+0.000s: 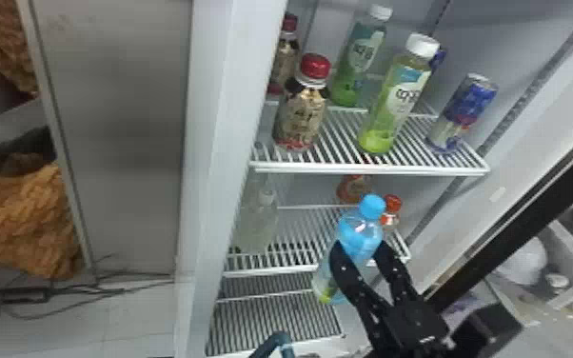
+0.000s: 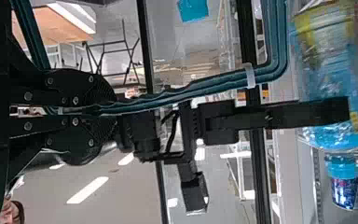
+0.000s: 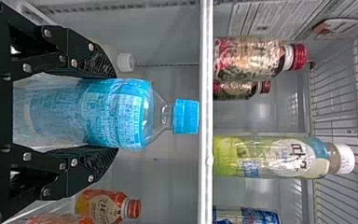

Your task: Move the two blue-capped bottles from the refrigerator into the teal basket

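In the head view my right gripper (image 1: 358, 257) is shut on a blue-capped bottle (image 1: 359, 234), upright but leaning, in front of the fridge's middle shelf edge. In the right wrist view the same bottle (image 3: 121, 112) is clamped by my right gripper (image 3: 114, 113), its cap end clear of the fingers, next to a white shelf edge. At the head view's bottom edge stands the arch of the teal basket's handle (image 1: 278, 336). My left gripper (image 2: 113, 111) is shut on that handle (image 2: 205, 84) in the left wrist view, where the bottle (image 2: 333, 70) is also seen with one right finger across it.
The upper wire shelf (image 1: 371, 167) holds red-capped bottles (image 1: 300, 114), white-capped green bottles (image 1: 397, 95) and a blue can (image 1: 464, 112). A clear bottle (image 1: 256, 221) and orange-capped bottles (image 1: 390, 209) stand on the middle shelf. The fridge's side wall (image 1: 223, 143) rises at the left.
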`<action>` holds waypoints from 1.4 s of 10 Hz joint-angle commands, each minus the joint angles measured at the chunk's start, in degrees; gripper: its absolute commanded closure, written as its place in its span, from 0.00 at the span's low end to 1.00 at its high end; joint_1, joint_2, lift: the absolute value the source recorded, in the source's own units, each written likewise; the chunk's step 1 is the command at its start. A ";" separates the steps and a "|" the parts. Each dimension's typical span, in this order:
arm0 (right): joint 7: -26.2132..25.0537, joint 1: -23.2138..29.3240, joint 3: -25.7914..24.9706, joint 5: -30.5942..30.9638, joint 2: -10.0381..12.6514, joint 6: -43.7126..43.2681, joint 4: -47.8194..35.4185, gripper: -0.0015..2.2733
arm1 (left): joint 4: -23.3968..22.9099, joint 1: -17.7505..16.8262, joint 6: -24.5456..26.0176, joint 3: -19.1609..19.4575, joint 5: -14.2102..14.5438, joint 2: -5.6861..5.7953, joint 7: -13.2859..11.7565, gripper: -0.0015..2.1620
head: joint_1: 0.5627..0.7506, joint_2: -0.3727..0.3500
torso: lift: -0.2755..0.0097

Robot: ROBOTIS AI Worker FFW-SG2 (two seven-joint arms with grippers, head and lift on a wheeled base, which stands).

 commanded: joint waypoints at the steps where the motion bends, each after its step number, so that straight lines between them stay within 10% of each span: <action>1: 0.40 3.74 -0.39 -1.47 0.28 2.19 -5.19 0.29 | 0.00 0.01 0.00 0.02 -0.03 -0.02 0.00 0.50 | 0.70 0.03 | 0.43; 14: 6.73 25.25 -8.83 -7.54 0.90 41.00 -37.68 0.29 | 0.00 0.86 0.28 0.37 -0.55 -0.02 0.08 0.50 | 0.70 0.03 | 0.43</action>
